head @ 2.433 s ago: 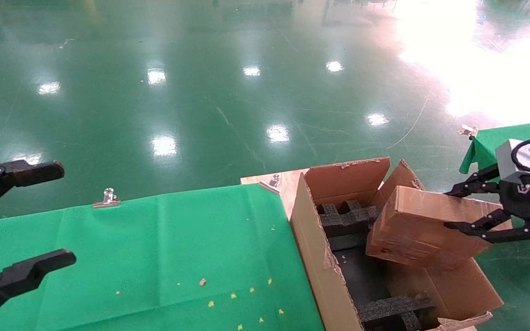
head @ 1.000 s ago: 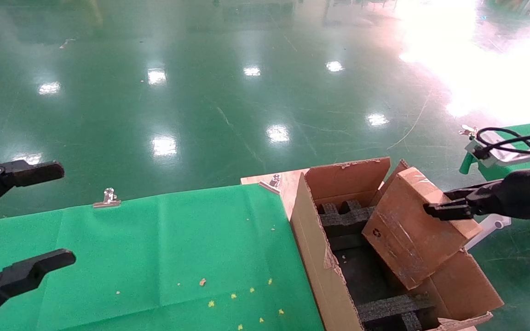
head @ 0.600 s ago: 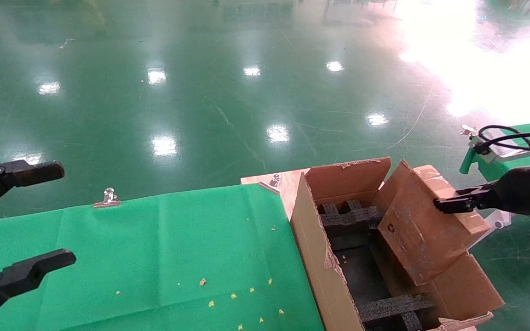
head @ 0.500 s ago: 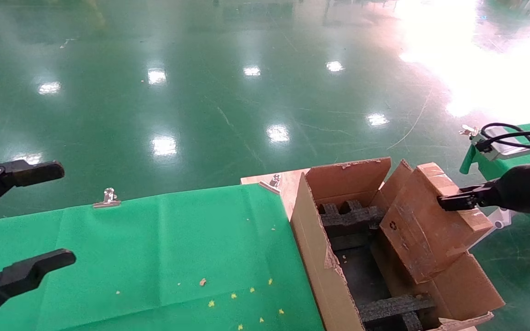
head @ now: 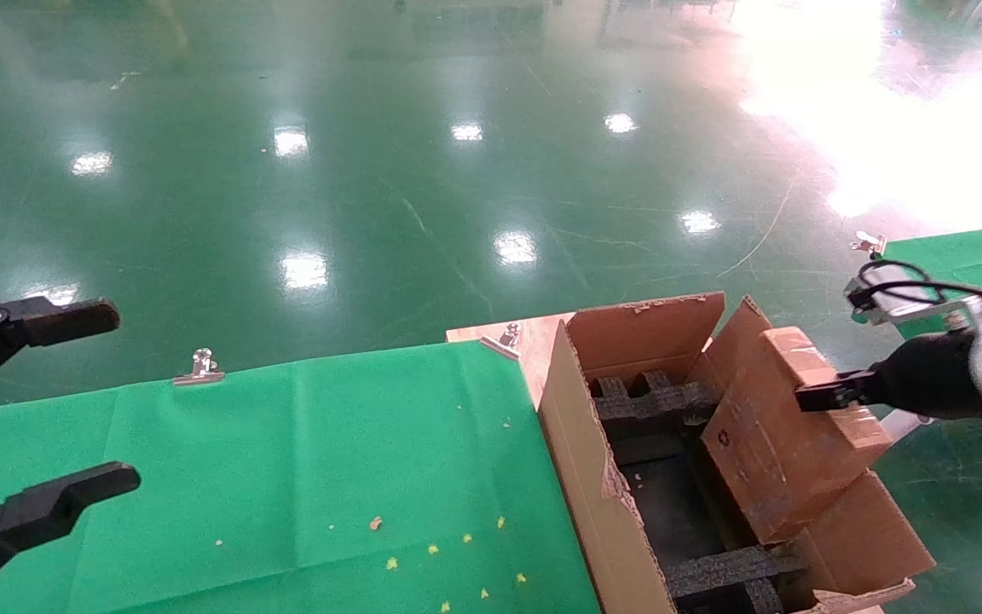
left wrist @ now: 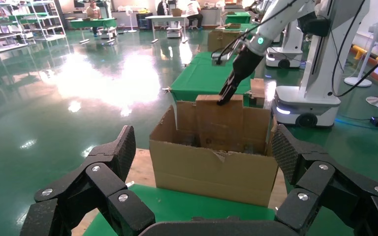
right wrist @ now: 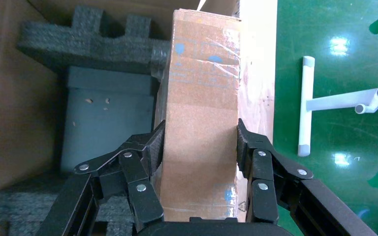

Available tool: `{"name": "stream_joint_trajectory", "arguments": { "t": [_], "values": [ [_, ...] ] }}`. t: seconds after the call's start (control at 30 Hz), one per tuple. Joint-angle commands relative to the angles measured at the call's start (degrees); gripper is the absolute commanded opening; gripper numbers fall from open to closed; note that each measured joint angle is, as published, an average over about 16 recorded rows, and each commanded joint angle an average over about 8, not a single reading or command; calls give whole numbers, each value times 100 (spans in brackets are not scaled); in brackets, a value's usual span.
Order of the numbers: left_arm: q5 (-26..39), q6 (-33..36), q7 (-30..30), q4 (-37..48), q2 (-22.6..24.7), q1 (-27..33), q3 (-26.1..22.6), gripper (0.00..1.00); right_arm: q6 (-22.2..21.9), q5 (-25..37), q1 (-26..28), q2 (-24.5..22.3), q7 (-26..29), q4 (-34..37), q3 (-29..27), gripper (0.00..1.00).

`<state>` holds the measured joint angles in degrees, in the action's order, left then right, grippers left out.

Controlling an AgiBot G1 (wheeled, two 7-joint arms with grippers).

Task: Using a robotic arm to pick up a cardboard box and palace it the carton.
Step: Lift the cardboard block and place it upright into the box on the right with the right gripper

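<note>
Since the earlier frames, the cardboard box (head: pixel 785 431) had swung from a near-level carry to a steep tilt and dropped lower, its bottom edge now inside the carton (head: pixel 580 465) at the lower right of the head view. The right pincer (head: pixel 815 396) was clamped on the box's upper end, fingers (right wrist: pixel 150 147) pressed against both broad sides. Black foam blocks (head: pixel 644 401) lay beneath and beside it. Judged: insertion was well advanced but release had not occurred; the box appeared to lean against the carton's right wall. The left pincer (head: pixel 31 418) stood wide open and empty over the green bench (head: pixel 286 460) at lower left.
</note>
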<state>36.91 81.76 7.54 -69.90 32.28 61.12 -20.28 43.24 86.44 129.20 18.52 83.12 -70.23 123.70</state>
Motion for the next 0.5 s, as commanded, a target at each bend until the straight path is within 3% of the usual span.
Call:
{"name": "stream_joint_trajectory", "arguments": {
  "t": [0.03,0.5],
  "values": [
    [0,0,0,0,0,0,0,100,-171,95,-138,73,193,-13,64,0],
    [0,0,0,0,0,0,0,100,-1053,55,-1191,793,639,406,270,0]
  ]
}}
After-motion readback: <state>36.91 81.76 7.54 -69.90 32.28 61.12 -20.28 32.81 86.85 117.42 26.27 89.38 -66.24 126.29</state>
